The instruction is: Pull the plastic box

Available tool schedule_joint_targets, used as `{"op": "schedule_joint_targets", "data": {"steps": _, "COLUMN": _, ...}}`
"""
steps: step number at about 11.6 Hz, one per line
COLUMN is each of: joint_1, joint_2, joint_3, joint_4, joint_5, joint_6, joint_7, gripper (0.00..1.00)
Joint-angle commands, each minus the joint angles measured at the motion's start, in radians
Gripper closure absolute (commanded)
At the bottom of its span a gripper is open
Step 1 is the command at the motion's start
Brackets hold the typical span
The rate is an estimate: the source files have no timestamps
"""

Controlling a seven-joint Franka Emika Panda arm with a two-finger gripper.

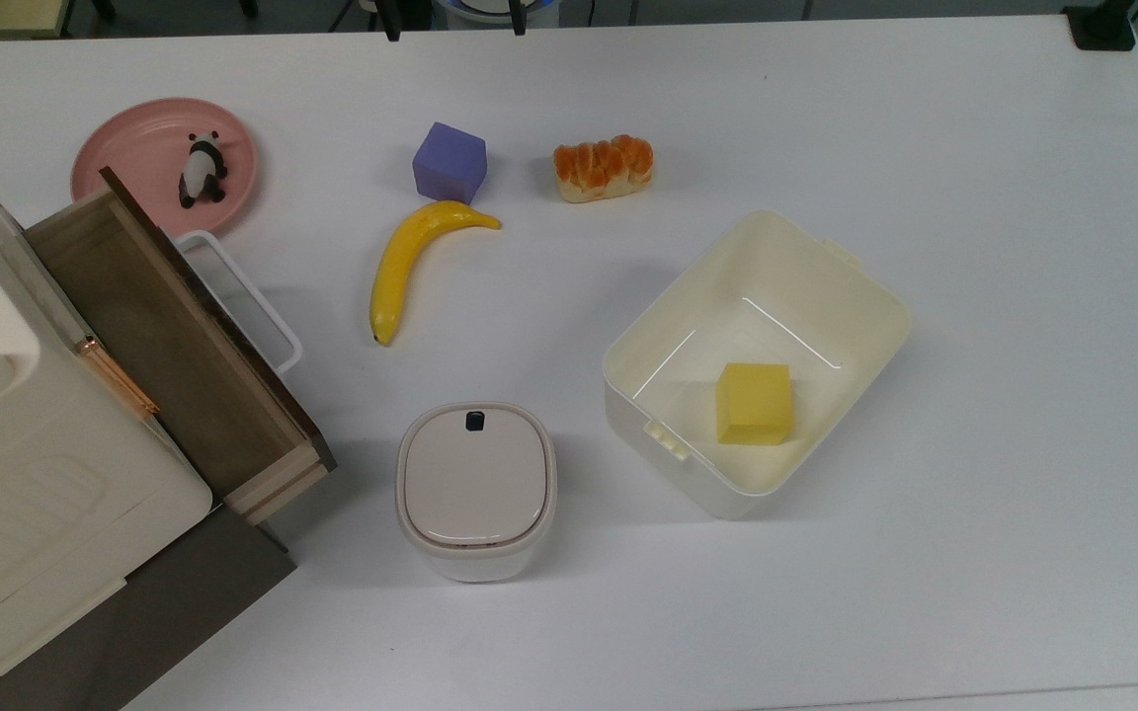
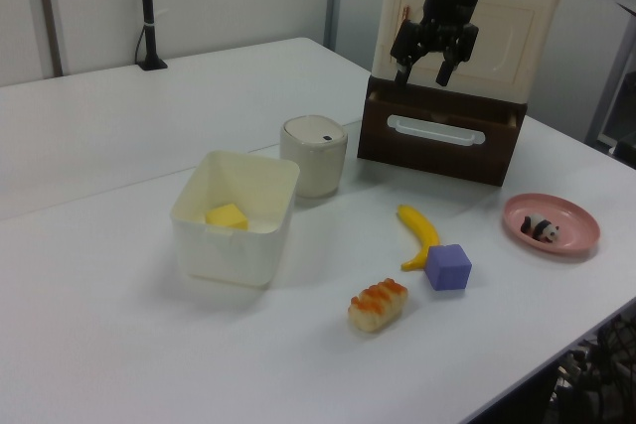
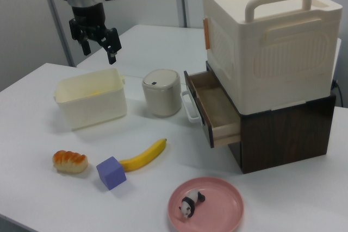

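I see even, bright overhead light on the desk (image 1: 974, 148). Shadows are soft and short. The side views look slightly soft.

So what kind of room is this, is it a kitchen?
Probably not a kitchen, more likely a robot lab. A robot gripper hangs above a plain white table set with toy-like things: a plastic box, a purple cube and a tiny panda on a pink plate.

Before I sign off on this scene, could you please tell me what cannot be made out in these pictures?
- Yellow block: in the right view, the plastic box hides all but a yellow glow behind its near wall.
- Drawer: in the left view, its front panel hides the inside.
- Claw: in the right view, its height above the table cannot be judged.
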Motion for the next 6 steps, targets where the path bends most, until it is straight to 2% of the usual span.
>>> {"op": "schedule_joint_targets", "data": {"steps": 1, "joint_1": -0.007, "joint_2": -0.005, "joint_3": 0.003, "joint_4": -0.007, "joint_5": 0.031, "joint_6": 0.028, "joint_7": -0.023, "gripper": 0.00}}
{"op": "schedule_joint_targets", "data": {"steps": 4, "joint_1": 0.007, "joint_2": 0.025, "joint_3": 0.003, "joint_4": -0.006, "joint_5": 0.031, "joint_6": 0.074, "joint_7": -0.050, "gripper": 0.00}}
{"op": "schedule_joint_targets", "data": {"steps": 6, "joint_1": 0.067, "joint_2": 0.100, "joint_3": 0.005, "joint_4": 0.000, "joint_5": 0.025, "joint_6": 0.165, "joint_7": -0.081, "gripper": 0.00}}
